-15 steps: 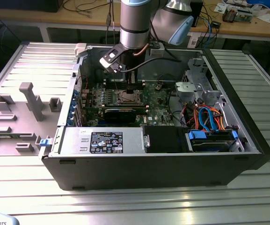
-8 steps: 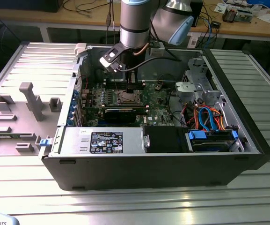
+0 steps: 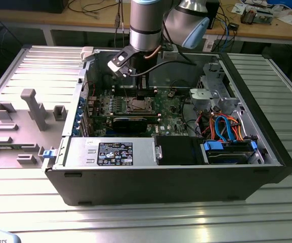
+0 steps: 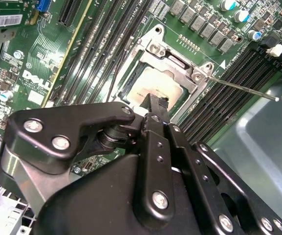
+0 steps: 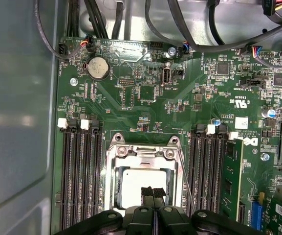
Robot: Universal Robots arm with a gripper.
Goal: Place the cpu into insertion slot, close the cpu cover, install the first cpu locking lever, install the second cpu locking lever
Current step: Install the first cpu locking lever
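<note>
Here, black claw, narrow, tips together, above matte square cpu within shiny metal cpu cover.

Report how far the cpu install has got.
Done: the cpu lies in the insertion slot, and the cpu cover looks flat down around it. In hand: the gripper, shut on nothing, sits just over the chip. Left: a thin locking lever sticks out free beside the slot, so it is unlatched. I cannot tell the other lever's state.
</note>
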